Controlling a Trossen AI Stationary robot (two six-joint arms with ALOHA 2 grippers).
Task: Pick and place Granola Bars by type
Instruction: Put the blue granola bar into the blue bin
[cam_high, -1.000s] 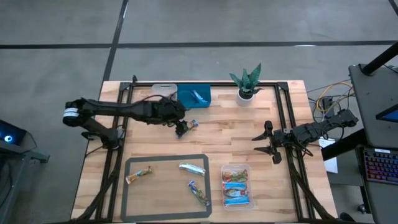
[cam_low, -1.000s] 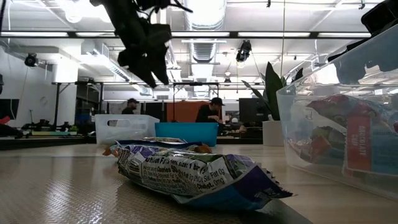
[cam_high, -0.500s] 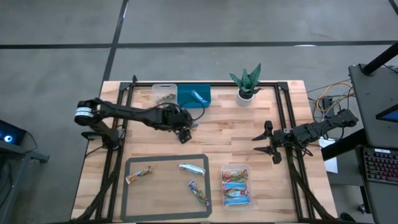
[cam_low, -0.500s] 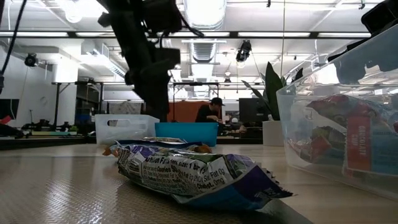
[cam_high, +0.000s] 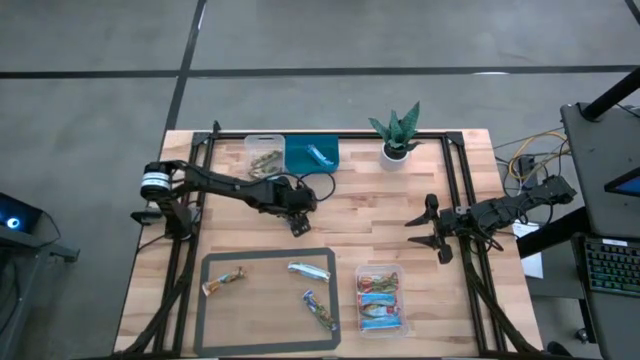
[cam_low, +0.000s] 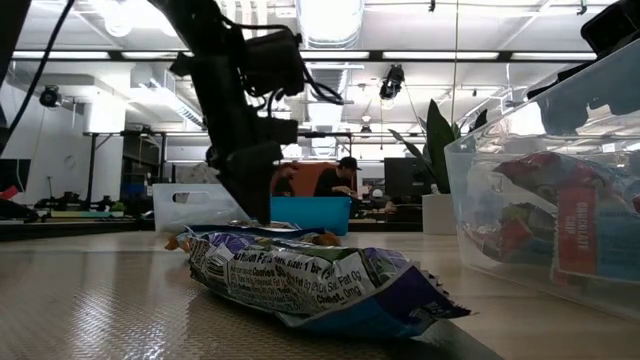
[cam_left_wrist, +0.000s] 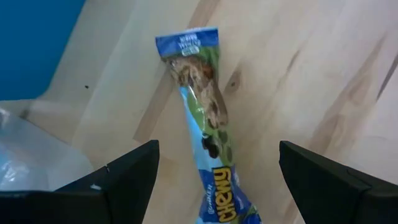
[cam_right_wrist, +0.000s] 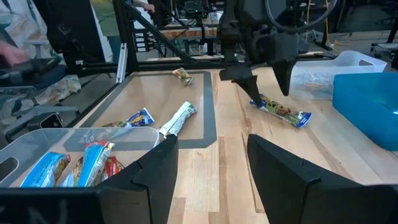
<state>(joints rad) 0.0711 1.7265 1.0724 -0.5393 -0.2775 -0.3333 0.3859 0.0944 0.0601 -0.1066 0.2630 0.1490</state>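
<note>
A granola bar (cam_left_wrist: 205, 118) in a blue and green wrapper lies flat on the bare wood in front of the teal bin (cam_high: 312, 155); the right wrist view also shows this bar (cam_right_wrist: 283, 110). My left gripper (cam_left_wrist: 217, 149) hangs open just above it, pointing steeply down, with one finger on each side of the bar. From the right wrist view that gripper (cam_right_wrist: 267, 84) stands over the bar's far end. My right gripper (cam_high: 437, 230) waits open at the table's right side with nothing between its fingers.
A grey mat (cam_high: 205, 300) near the front edge bears three more bars (cam_high: 310, 270). Right of it, a clear tub (cam_high: 382, 298) holds several bars. Another clear tub (cam_high: 264, 152) stands left of the teal bin at the far edge, and a potted plant (cam_high: 397, 135) stands to the bin's right.
My left gripper has sunk toward the bar on the wood and tipped to point more steeply down. It has stayed open. The bar has kept its place.
</note>
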